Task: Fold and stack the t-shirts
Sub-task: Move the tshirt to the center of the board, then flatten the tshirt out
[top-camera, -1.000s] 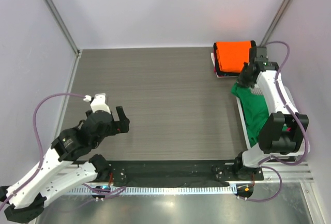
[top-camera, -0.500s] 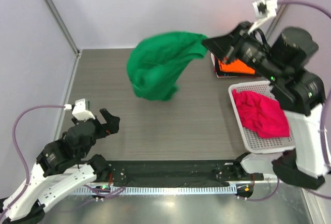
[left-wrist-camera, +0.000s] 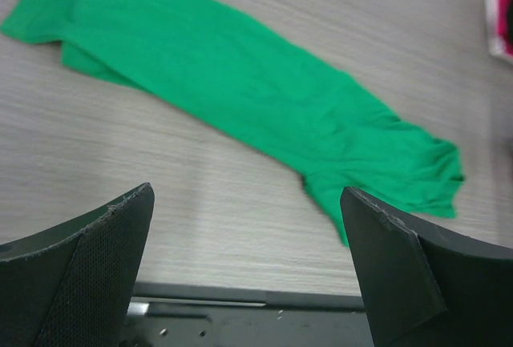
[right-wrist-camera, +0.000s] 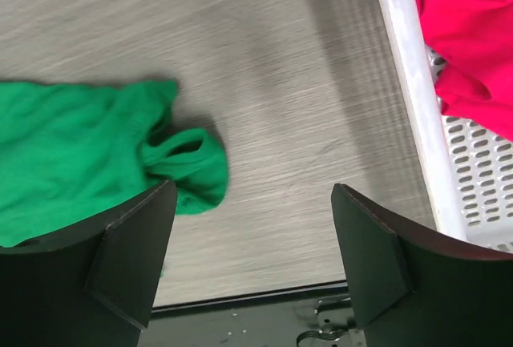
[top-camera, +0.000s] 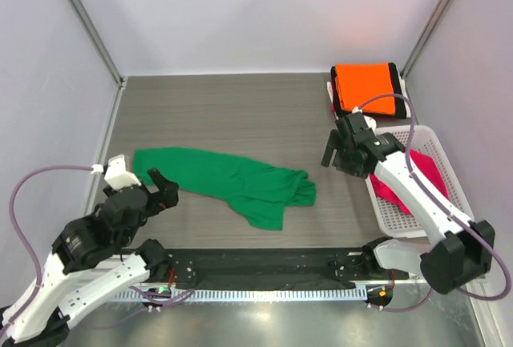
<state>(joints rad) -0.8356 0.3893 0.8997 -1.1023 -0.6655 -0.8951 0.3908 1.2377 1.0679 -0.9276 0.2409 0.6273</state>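
Note:
The green t-shirt (top-camera: pixel 232 180) lies loose and crumpled in a long strip across the table's near middle; it also shows in the left wrist view (left-wrist-camera: pixel 240 98) and the right wrist view (right-wrist-camera: pixel 72 163). My right gripper (top-camera: pixel 333 153) (right-wrist-camera: pixel 252 195) hangs open just right of the shirt's end, holding nothing. My left gripper (top-camera: pixel 160 185) (left-wrist-camera: pixel 247 199) stands open at the shirt's left end, above bare table. A folded orange t-shirt (top-camera: pixel 365 86) tops a stack at the back right, with a black layer (top-camera: pixel 343 108) under it. A magenta t-shirt (top-camera: pixel 429 169) (right-wrist-camera: pixel 473 34) lies in the basket.
The white mesh basket (top-camera: pixel 437 133) (right-wrist-camera: pixel 409 82) stands at the right edge, partly under my right arm. White walls close in the table on three sides. A black rail (top-camera: pixel 256 263) runs along the near edge.
The green t-shirt, held high in the air by my right gripper half a second ago, now lies on the table. The right gripper has opened and moved across beside the basket.

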